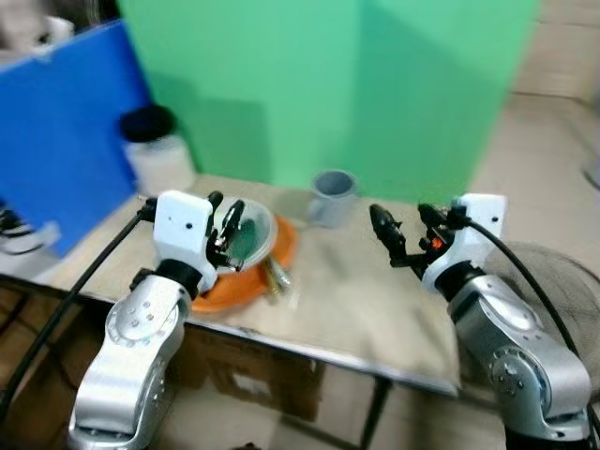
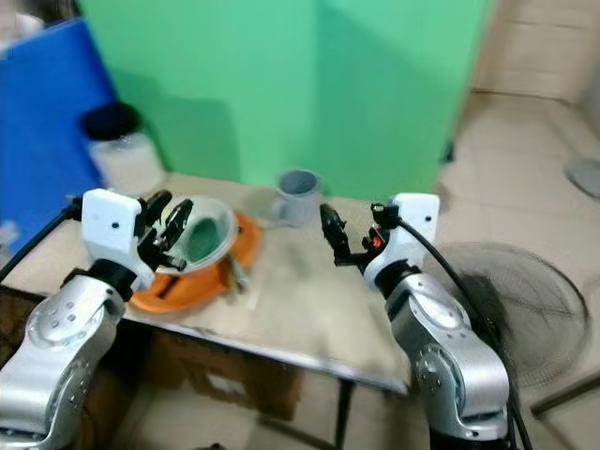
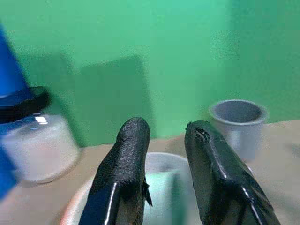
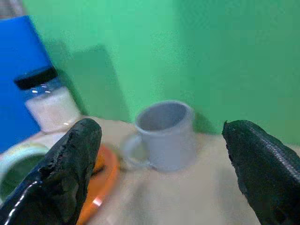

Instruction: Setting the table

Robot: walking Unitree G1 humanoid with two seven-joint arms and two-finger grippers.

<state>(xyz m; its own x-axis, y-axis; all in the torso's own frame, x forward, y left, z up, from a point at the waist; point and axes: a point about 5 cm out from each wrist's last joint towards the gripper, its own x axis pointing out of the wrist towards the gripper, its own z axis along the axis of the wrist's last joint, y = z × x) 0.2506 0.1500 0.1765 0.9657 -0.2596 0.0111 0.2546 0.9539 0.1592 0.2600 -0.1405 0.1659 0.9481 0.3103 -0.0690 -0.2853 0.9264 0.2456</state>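
An orange plate (image 1: 246, 286) lies at the table's left front, with a white bowl (image 1: 266, 230) with something green in it sitting tilted on it. My left gripper (image 1: 225, 225) hovers near the bowl, its fingers (image 3: 126, 164) partly open. Some cutlery (image 1: 277, 277) lies beside the plate's right edge. A grey mug (image 1: 333, 195) stands at the back of the table and also shows in the right wrist view as the mug (image 4: 166, 136). My right gripper (image 1: 405, 230) hovers open over the right half of the table, nothing between its fingers (image 4: 70, 164).
A jar with a black lid (image 1: 155, 150) stands at the table's back left, against a blue panel (image 1: 56, 122). A green screen (image 1: 337, 84) rises behind the table (image 1: 375, 309). A floor fan (image 2: 506, 300) lies at the right, and a cardboard box (image 1: 253, 375) sits underneath.
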